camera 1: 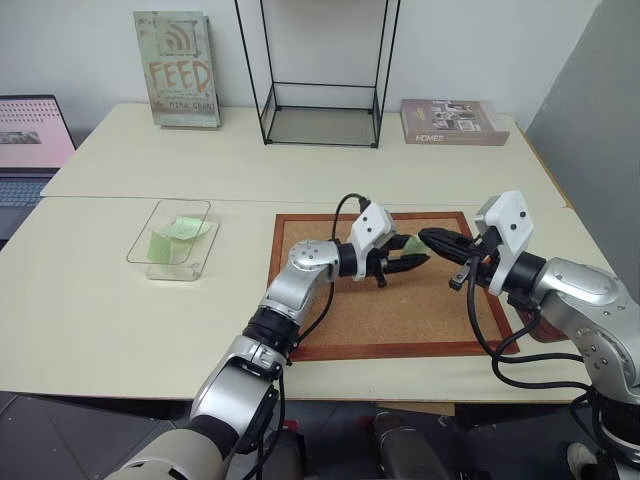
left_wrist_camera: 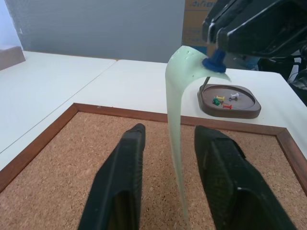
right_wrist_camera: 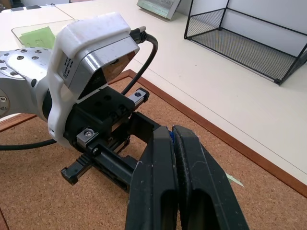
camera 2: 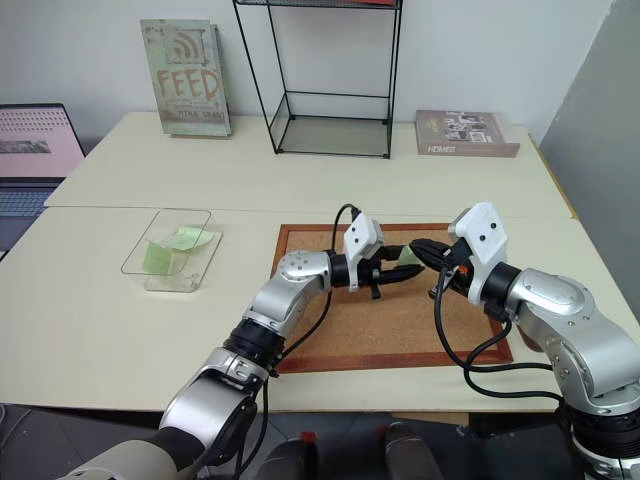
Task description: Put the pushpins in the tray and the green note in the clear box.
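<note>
Pinching blue pushpin (left_wrist_camera: 214, 61) – right gripper (camera 1: 432, 240); left gripper (camera 1: 412, 262) straddling green note (left_wrist_camera: 176, 120), unclosed – "FEED" book (camera 1: 178, 68) behind.

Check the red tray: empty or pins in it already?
Not empty. The left wrist view shows the tray on the table beyond the corkboard, with a few pushpins lying loose inside: red, yellow, green and a pale one.

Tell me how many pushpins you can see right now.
5: four pushpins lie in the tray, yellow, green, white, red; a blue pushpin sits in the green note, gripped by the right gripper. Others may be hidden.
</note>
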